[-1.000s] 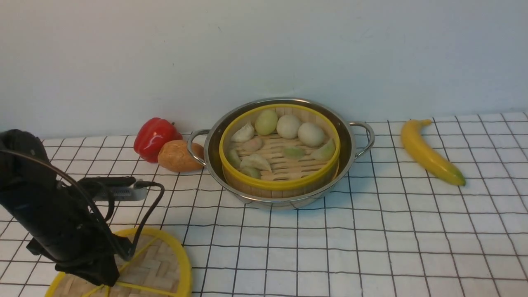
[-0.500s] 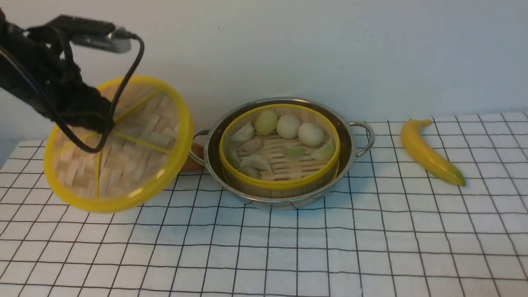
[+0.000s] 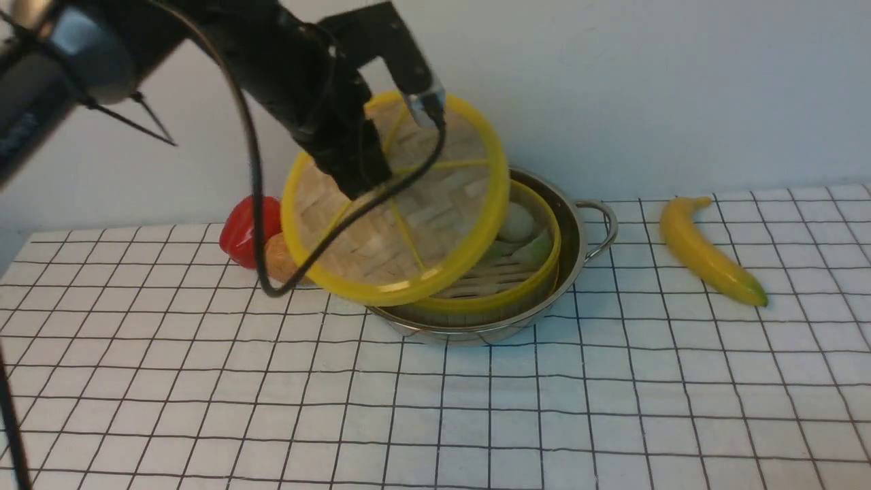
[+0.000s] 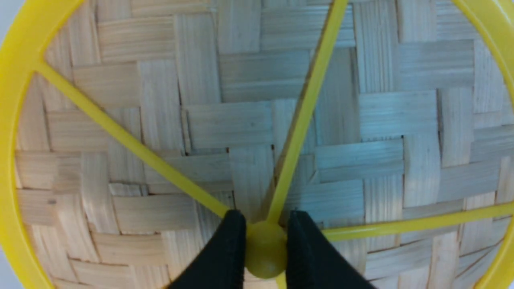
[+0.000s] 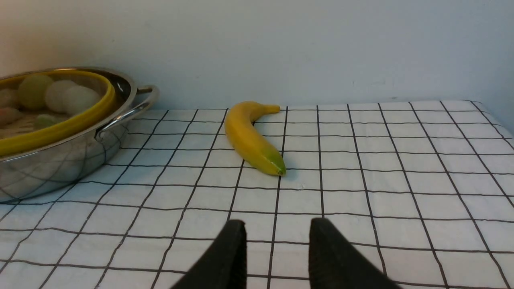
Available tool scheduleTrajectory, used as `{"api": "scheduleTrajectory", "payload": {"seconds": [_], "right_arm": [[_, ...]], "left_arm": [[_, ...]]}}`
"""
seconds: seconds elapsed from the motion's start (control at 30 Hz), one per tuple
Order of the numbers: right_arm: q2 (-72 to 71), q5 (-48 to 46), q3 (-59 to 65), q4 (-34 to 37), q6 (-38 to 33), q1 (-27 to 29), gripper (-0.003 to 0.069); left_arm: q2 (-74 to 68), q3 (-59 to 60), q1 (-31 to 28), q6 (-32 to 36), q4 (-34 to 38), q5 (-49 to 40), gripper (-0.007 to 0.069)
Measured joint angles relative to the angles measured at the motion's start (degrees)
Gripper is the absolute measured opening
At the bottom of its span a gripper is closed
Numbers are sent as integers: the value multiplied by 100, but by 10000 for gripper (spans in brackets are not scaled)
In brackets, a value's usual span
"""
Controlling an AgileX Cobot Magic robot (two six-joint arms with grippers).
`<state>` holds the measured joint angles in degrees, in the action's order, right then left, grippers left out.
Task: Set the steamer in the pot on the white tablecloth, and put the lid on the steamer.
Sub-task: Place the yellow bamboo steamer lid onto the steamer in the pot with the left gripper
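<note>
The shiny steel pot (image 3: 580, 235) stands on the white tablecloth (image 3: 544, 408) near the back wall, with the bamboo steamer (image 3: 541, 262) sitting inside it. My left gripper (image 3: 374, 184) is shut on the yellow centre hub of the woven lid (image 3: 422, 224). The lid hangs tilted above the pot's left half, hiding most of the steamer. In the left wrist view the lid (image 4: 249, 120) fills the picture, with both fingers of the gripper (image 4: 265, 241) pinching the hub. My right gripper (image 5: 275, 237) stands open over bare cloth; the pot (image 5: 60, 164) and steamer (image 5: 60, 128) show in that view too.
A red pepper (image 3: 248, 228) and a brown potato-like piece (image 3: 275, 262) lie left of the pot, partly behind the lid. A banana (image 3: 708, 252) lies on the cloth right of the pot, also in the right wrist view as the banana (image 5: 251, 138). A wall stands close behind.
My left arm has lifted the lid off the cloth at the front left, raised it and carried it rightward over the pot. The right gripper has not changed.
</note>
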<state>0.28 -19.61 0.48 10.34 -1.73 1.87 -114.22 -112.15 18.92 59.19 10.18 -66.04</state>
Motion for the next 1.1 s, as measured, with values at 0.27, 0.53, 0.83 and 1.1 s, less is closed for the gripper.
{"api": "scheduleTrajectory", "payload": {"seconds": [0.27,0.53,0.83,1.1], "right_arm": [[0,0,0,0,0,0,242],[0,0,0,0,0,0,242],[0,0,0,0,0,0,242],[0,0,0,0,0,0,242]], "left_arm": [[-671,-92,586,348,-899,943,117],[-944,-92,624,348,-1018,1415,117],[-962,-92,626,449,-1018,1518,117],[-1144,-97,637,479,-1018,1656,117]]}}
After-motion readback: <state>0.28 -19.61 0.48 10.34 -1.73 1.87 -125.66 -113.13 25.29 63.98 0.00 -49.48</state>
